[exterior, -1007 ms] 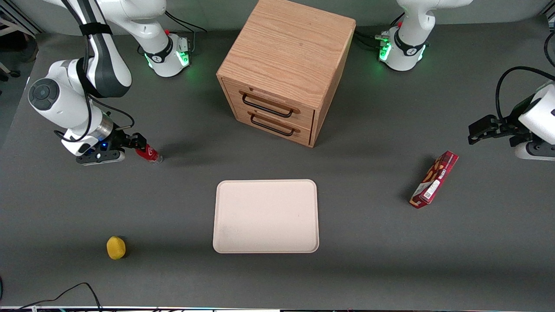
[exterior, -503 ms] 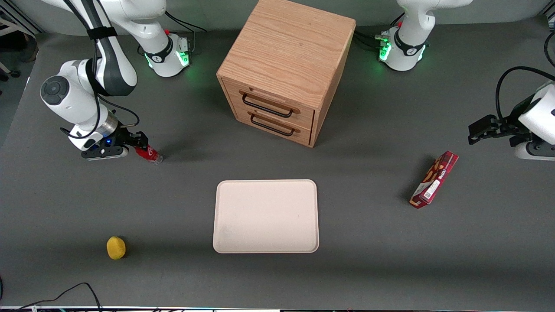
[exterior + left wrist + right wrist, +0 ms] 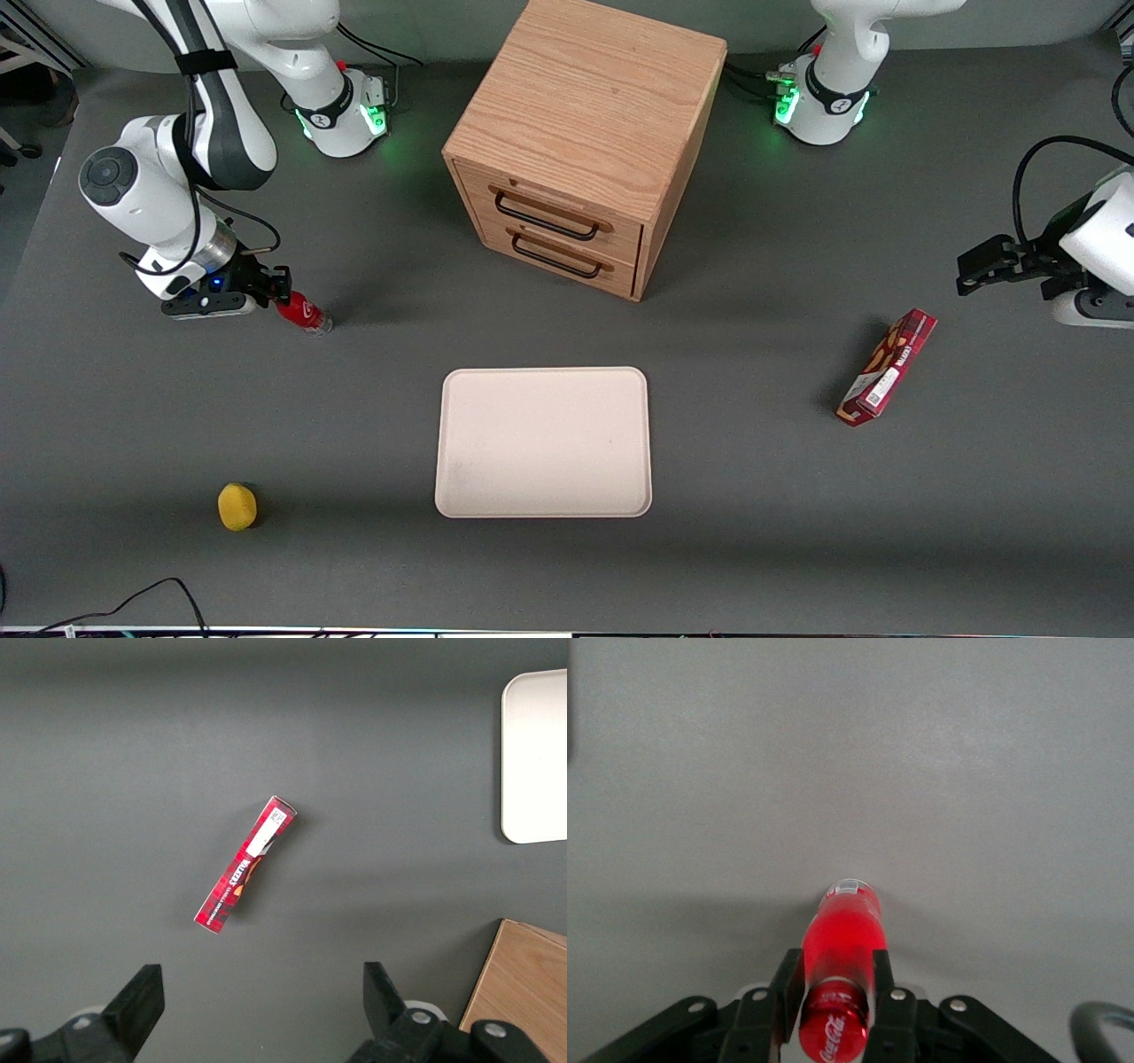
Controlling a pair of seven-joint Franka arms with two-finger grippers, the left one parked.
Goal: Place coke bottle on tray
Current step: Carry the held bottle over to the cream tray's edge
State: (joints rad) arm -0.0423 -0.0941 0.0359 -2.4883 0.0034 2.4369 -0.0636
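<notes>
A small red coke bottle (image 3: 304,315) stands upright on the grey table, its neck pinched by the gripper (image 3: 276,293), well apart from the bare beige tray (image 3: 543,441).

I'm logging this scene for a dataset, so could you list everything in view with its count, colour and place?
coke bottle: one, red, upright, its base on the table toward the working arm's end, held at the cap end.
tray: one, pale beige, on the table in front of the cabinet, nearer the front camera, nothing on it.
cabinet: one, light wood, two drawers with dark handles, mid-table.
snack box: one, red, lying toward the parked arm's end.
yellow object: one, nearer the front camera than the bottle.
table: one, dark grey.
end effector: two, black, one with fingers shut on the bottle's neck, the other on the parked arm.
</notes>
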